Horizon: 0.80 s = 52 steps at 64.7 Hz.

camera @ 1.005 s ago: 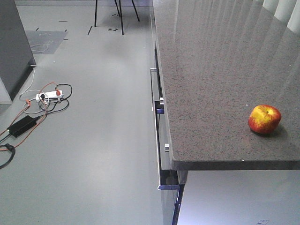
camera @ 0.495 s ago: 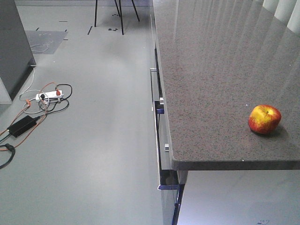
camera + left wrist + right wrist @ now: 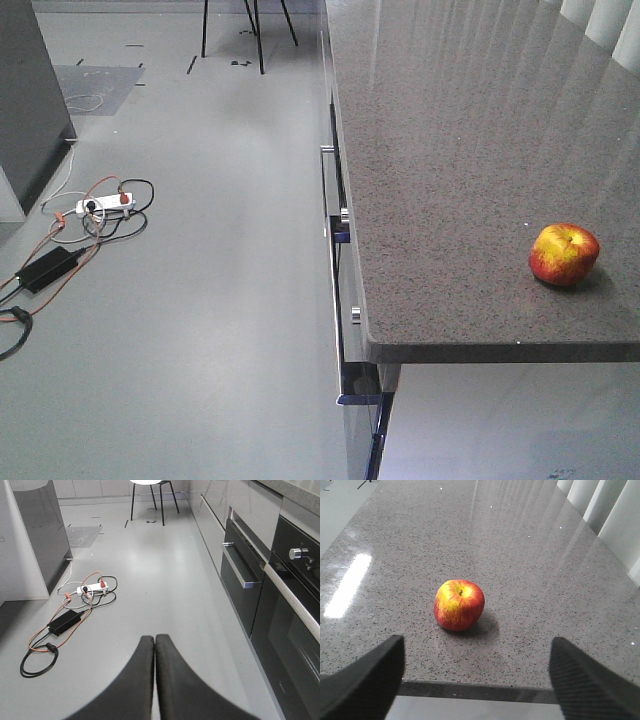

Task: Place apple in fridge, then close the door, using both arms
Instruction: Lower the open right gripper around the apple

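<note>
The apple (image 3: pixel 565 254), red with yellow patches, rests upright near the front edge of the dark speckled counter (image 3: pixel 450 150). The right wrist view has the apple (image 3: pixel 459 605) a short way ahead of my right gripper (image 3: pixel 477 645). That gripper is open, its fingers wide apart just before the counter edge, touching nothing. My left gripper (image 3: pixel 154 640) is shut with nothing in it and hangs over the grey floor. A tall grey unit at far left looks like the fridge (image 3: pixel 37 535) (image 3: pixel 28 90). I see only its outer panels and cannot make out its door.
A power strip with tangled cables and a black adapter (image 3: pixel 85 225) lies on the floor at left. Oven fronts with metal handles (image 3: pixel 240 572) line the counter's side below its edge. A stool (image 3: pixel 150 495) stands at the far end of the aisle.
</note>
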{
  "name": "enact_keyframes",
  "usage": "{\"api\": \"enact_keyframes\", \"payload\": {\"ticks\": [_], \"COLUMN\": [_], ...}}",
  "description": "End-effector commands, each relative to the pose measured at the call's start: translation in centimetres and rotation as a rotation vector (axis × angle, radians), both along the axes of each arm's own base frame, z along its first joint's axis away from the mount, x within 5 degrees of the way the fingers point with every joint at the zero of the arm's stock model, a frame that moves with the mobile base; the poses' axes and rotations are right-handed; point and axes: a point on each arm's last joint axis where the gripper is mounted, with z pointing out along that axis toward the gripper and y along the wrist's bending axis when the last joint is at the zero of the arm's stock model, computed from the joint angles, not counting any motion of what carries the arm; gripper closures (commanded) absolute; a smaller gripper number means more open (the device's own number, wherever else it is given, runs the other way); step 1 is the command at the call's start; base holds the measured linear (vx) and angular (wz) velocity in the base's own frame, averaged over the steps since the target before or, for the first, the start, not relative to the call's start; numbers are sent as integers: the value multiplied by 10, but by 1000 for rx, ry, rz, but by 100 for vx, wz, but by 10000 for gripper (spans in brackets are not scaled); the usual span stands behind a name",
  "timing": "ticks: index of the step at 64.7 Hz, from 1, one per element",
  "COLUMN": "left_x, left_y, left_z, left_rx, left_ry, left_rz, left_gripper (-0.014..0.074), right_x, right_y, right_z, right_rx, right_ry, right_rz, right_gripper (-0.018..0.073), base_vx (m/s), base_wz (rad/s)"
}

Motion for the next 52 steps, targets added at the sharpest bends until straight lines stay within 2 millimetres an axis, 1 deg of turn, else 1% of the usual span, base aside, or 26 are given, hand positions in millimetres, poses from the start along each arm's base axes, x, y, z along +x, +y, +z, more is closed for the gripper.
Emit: {"api": "enact_keyframes", "payload": {"ticks": [1,8,16,26,35,40,47,52], "left_x": [1,1,1,1,1,1,1,1], "left_y": [-1,-1,-1,-1,-1,-1,-1,-1], "left_z": [0,0,0,0,0,0,0,0], "left_rx": [2,2,2,2,2,2,2,2], "left_ry": [-60,-60,-60,-60,-60,-60,-60,-60], "left_rz": [-16,-16,-16,-16,-16,-16,-16,-16], "left_gripper": [601,601,601,601,601,601,601,601], "right_x": [4,4,3,5,19,27,44,60], "right_y": [1,2,4,6,7,8,7,7], "right_z": [15,15,11,10,17,25,36,43], "right_rx": [-7,22,99,193,228,247,247,238], "right_ry": [-96,-97,-57,-49,-12,13,56,85], "right_rz": [16,17,6,0,-5,-9,-15,-19], "right_gripper": [-92,-80,-57,-54,-54,-54,-54,-54], "base_vx": [0,0,0,0,0,0,0,0], "base_wz": [0,0,0,0,0,0,0,0]}}
